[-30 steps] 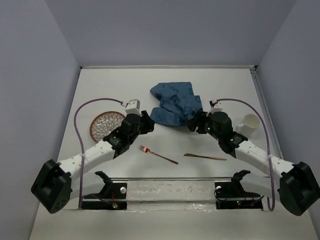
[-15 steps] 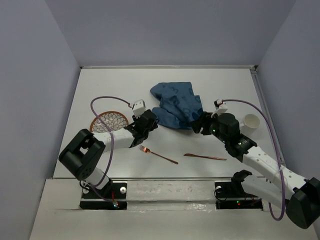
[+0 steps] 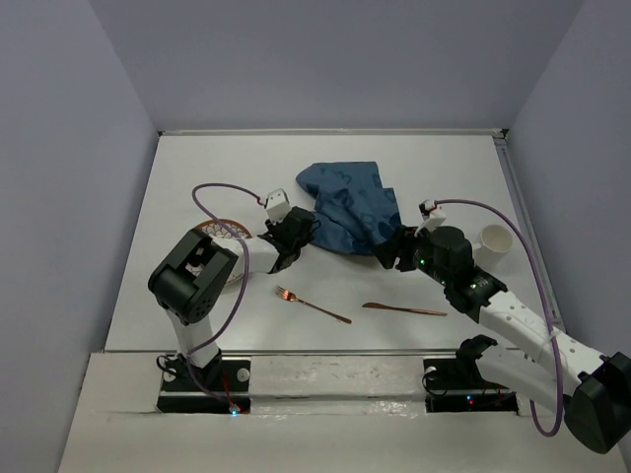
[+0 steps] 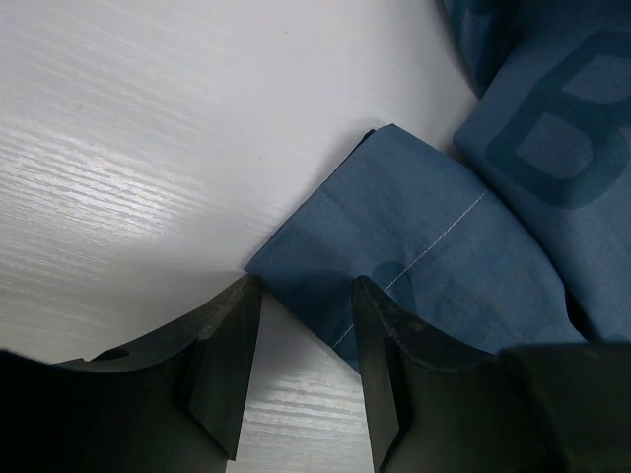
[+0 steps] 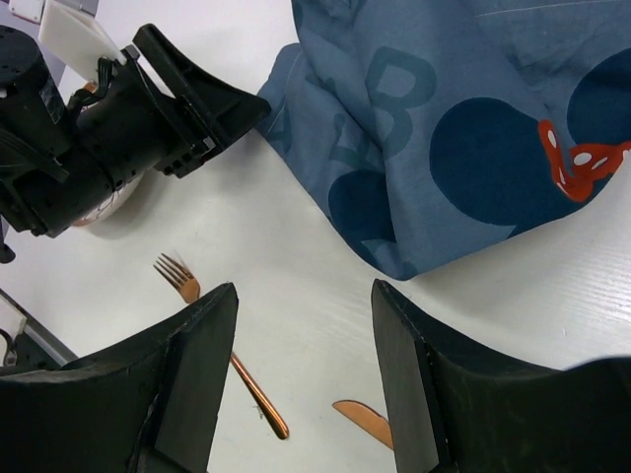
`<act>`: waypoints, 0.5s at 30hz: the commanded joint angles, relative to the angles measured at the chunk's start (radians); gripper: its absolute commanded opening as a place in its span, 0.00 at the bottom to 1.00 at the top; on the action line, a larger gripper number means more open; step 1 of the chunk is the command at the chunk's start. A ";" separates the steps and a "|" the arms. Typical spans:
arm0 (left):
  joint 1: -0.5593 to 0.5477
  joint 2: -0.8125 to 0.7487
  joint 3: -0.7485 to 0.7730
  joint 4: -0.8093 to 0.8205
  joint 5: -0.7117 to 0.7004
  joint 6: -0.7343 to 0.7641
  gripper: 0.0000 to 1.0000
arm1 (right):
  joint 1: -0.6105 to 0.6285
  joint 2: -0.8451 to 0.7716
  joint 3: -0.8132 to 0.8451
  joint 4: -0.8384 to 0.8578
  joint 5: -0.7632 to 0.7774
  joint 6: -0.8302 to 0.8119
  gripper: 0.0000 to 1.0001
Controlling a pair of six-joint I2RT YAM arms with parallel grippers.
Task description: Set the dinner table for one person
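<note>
The dinner table [image 3: 197, 177] is the white tabletop. A crumpled dark blue patterned cloth [image 3: 347, 205] lies at its middle back. My left gripper [image 3: 299, 229] is open at the cloth's near-left corner. In the left wrist view its fingers [image 4: 229, 335] straddle that corner of the cloth [image 4: 444, 227], low over the table [image 4: 148, 148]. My right gripper [image 3: 392, 248] is open and empty, hovering by the cloth's near-right edge. In the right wrist view it [image 5: 304, 296] hangs above bare table [image 5: 296, 256] just short of the cloth [image 5: 444, 128].
A patterned plate [image 3: 219, 234] lies left, mostly hidden by my left arm. A copper fork [image 3: 311, 304] and copper knife [image 3: 404, 309] lie near the front middle; both show in the right wrist view, fork [image 5: 182, 281] and knife [image 5: 365, 419]. A white cup [image 3: 493, 241] stands at right.
My left arm has swung and reached right, bringing its open gripper onto the cloth's near-left corner and covering most of the plate. My right gripper has barely shifted.
</note>
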 commanded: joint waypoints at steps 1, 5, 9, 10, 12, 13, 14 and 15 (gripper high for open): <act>0.009 0.022 0.017 0.031 -0.057 -0.011 0.54 | -0.001 -0.005 0.006 0.037 -0.020 -0.015 0.62; 0.017 0.056 0.016 0.031 -0.069 -0.011 0.50 | -0.001 -0.001 0.003 0.045 -0.022 -0.011 0.62; 0.025 0.079 0.017 0.051 -0.072 -0.001 0.38 | -0.001 0.001 0.003 0.049 -0.019 -0.006 0.62; 0.025 0.084 0.022 0.054 -0.071 0.008 0.33 | -0.001 -0.002 0.003 0.046 -0.017 -0.006 0.62; 0.026 0.085 0.023 0.063 -0.072 0.022 0.26 | -0.001 -0.005 0.002 0.048 -0.012 -0.006 0.62; 0.026 0.081 0.020 0.072 -0.072 0.034 0.21 | -0.001 -0.007 0.002 0.048 -0.011 -0.008 0.62; 0.026 0.076 0.013 0.092 -0.075 0.062 0.12 | -0.001 -0.010 0.002 0.045 -0.006 -0.008 0.62; 0.026 0.059 0.008 0.099 -0.086 0.071 0.07 | -0.001 -0.010 0.000 0.043 -0.003 -0.009 0.62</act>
